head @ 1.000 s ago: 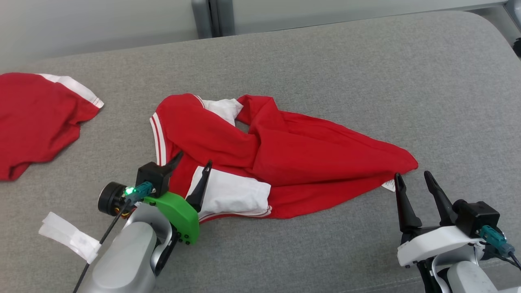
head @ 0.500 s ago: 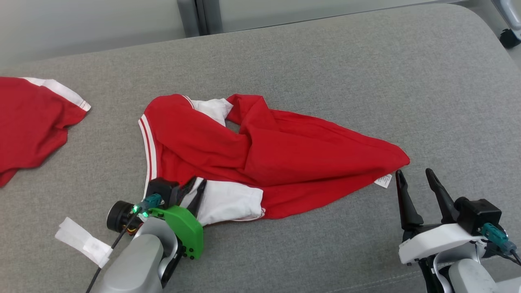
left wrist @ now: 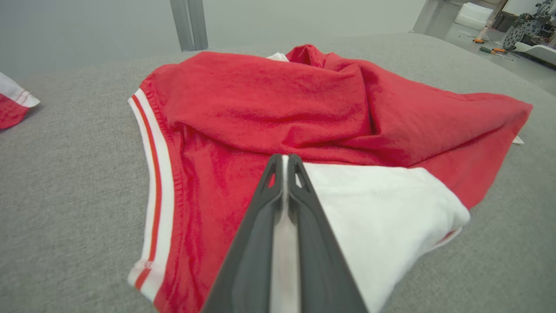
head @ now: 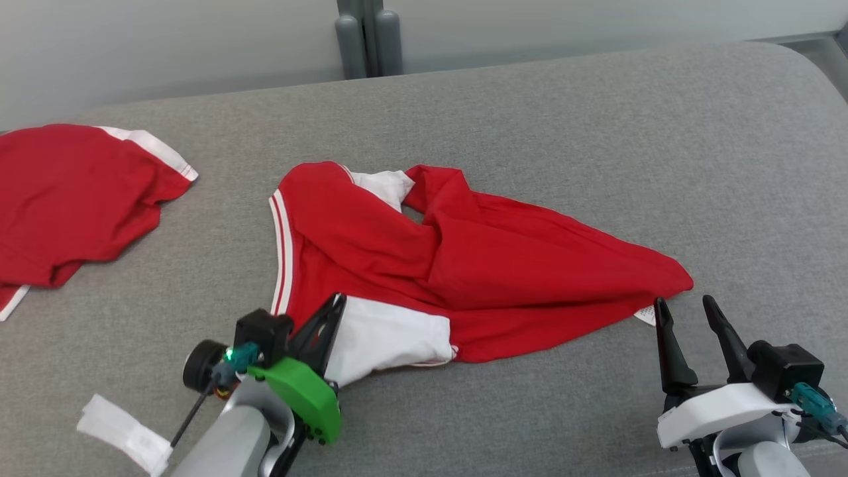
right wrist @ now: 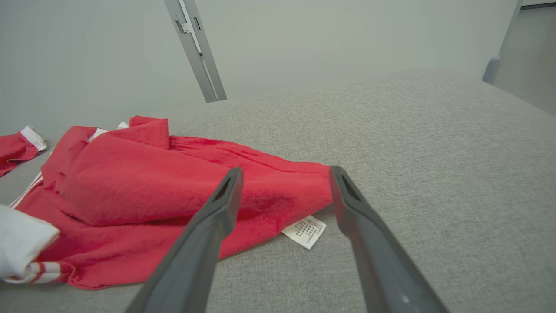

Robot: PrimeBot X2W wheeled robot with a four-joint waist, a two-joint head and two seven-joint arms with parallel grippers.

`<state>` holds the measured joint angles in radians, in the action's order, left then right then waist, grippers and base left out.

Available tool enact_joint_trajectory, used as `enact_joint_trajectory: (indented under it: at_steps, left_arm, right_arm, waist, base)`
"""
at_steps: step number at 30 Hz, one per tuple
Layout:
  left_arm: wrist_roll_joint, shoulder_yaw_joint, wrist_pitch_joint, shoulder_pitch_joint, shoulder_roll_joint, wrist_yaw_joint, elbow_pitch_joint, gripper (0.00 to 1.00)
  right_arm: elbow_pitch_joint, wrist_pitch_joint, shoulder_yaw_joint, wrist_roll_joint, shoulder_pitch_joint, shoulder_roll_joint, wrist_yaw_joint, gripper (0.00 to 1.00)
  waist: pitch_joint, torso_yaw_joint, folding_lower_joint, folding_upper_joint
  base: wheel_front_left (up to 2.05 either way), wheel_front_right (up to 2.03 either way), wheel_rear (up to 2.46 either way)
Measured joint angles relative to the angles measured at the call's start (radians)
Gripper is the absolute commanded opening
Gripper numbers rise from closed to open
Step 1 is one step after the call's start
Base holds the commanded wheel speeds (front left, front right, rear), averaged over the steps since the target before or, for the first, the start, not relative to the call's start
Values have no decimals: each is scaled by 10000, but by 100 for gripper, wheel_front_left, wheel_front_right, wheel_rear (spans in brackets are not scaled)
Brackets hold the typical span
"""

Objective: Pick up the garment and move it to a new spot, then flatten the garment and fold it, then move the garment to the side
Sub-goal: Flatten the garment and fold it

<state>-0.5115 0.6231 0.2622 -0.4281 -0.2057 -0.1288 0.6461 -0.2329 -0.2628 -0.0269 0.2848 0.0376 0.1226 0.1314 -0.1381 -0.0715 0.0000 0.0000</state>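
Since a second ago the left gripper has closed: its two dark fingers, then spread astride the edge of the white sleeve, are now pressed flat together on that edge. The left wrist view shows a thin strip of pale cloth between them, so the left gripper appears to be pinching the garment by that sleeve. The head view itself has slid a little, while the garment keeps the same crumpled shape. It lies across the middle of the grey cushion, a red shirt with white-and-red striped trim. Its striped end is toward the cushion's left, and one pointed red corner reaches toward the cushion's right. The white sleeve sits on the part nearest the cushion's front edge. The right gripper rests low near the cushion's front right, its fingers spread wide and holding nothing. Their tips are just short of the red corner, and a small white care label lies on the cushion beside the left one. A second red garment is heaped at the cushion's far left, well apart from the first. A white slip is stuck to the left arm's cable. A grey post stands behind the cushion's back edge.
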Motion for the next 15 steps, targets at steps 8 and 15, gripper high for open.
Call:
enact_joint_trajectory:
  at_steps: [8,15]
  left_arm:
    - [-681,12,-656,2502,-449,497,-2416,0]
    - [-1607,102,-2088,4306,-878,955,-3977,0]
  right_arm:
    - [31,2,88,-6,-220,-36,0,100]
    - [38,2,157,-6,-332,-44,0,100]
  waist:
    - [281,707,0,0]
    - [383,1193,0,0]
  base:
    - [0,0,0]
    - [0,0,0]
